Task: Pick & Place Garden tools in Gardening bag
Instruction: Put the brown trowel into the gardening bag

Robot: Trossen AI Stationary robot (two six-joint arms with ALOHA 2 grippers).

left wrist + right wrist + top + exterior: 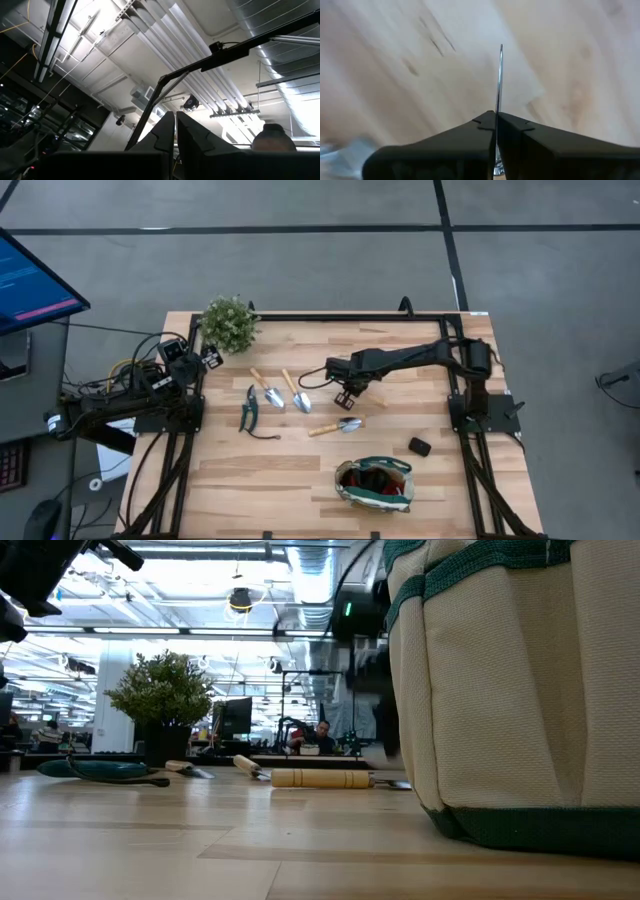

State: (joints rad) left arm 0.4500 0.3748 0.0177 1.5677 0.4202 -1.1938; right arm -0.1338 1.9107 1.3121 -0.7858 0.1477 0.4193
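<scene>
My right gripper [346, 392] reaches over the middle of the table from its right side, shut on a thin silver metal piece [500, 75] seen edge-on. Two wooden-handled trowels [268, 390] [297, 393], dark pruning shears [248, 409] and another wooden-handled tool [336, 425] lie flat on the table. The beige, green-trimmed gardening bag [375, 484] stands near the front edge with red gloves [378, 478] inside. My left gripper [175, 131] is shut and empty, parked at the table's far left corner [178, 358] and pointing up at the ceiling. My right gripper pinches the thin silver metal piece between its two fingers [520, 132]. The metal edge [500, 100] stands out past the fingertips, over the wood. The gripper hides all but the tool's wooden handle in the high view, so I cannot tell which part it holds or whether it rests on the table.
A bushy potted plant [229, 323] stands at the far left. A small black object [419, 446] lies right of the bag. In the low view the bag [510, 690] fills the right side, and a person [322, 735] sits far behind the table.
</scene>
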